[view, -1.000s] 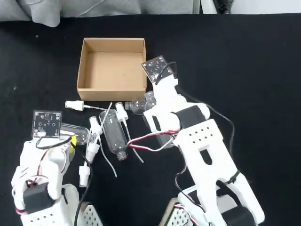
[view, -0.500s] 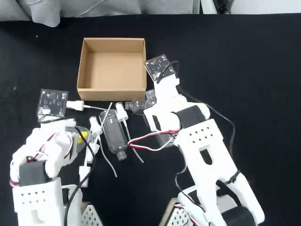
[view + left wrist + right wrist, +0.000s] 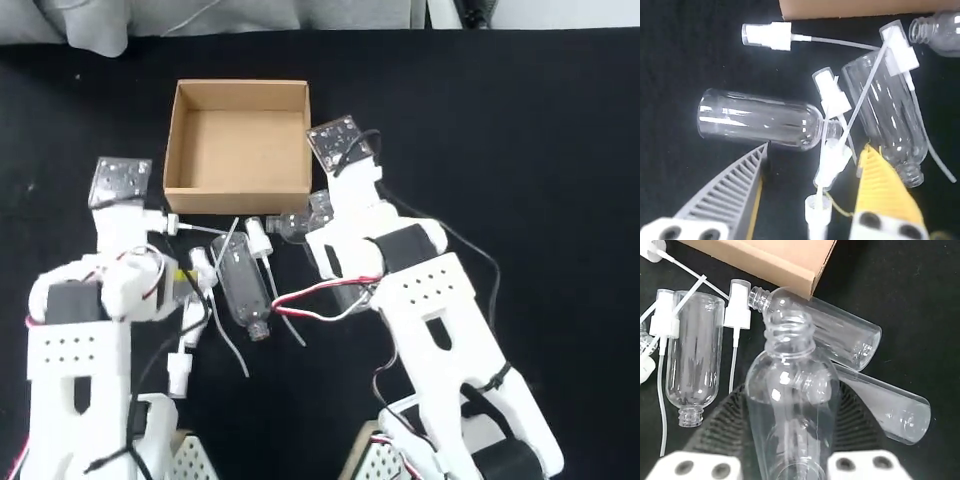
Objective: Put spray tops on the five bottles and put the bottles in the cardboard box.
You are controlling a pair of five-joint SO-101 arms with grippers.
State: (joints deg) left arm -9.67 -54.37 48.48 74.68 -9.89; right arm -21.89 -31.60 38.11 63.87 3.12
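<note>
Over a pile of clear bottles and white spray tops my left gripper (image 3: 815, 150) hangs open. One capless bottle (image 3: 760, 120) lies just beyond its grey finger (image 3: 735, 185); a spray top (image 3: 832, 160) sits between the two fingers. A second bottle (image 3: 890, 120) lies by the yellow finger (image 3: 880, 195). My right gripper (image 3: 790, 390) is shut on a capless bottle (image 3: 787, 365), neck pointing away from the wrist, close to the cardboard box (image 3: 238, 135). In the high view the held bottle (image 3: 298, 222) is at the box's near right corner, and the left gripper (image 3: 185, 285) is over the pile.
Two more capless bottles (image 3: 840, 337) (image 3: 885, 400) lie under the right gripper beside the box corner (image 3: 817, 270). Loose spray tops with long tubes (image 3: 767, 36) (image 3: 737, 305) lie along the box's near wall. The black table (image 3: 520, 130) is bare to the right.
My left arm has swung forward toward the box, bringing its open gripper over the bottle and spray tops. The right arm and its bottle have stayed put.
</note>
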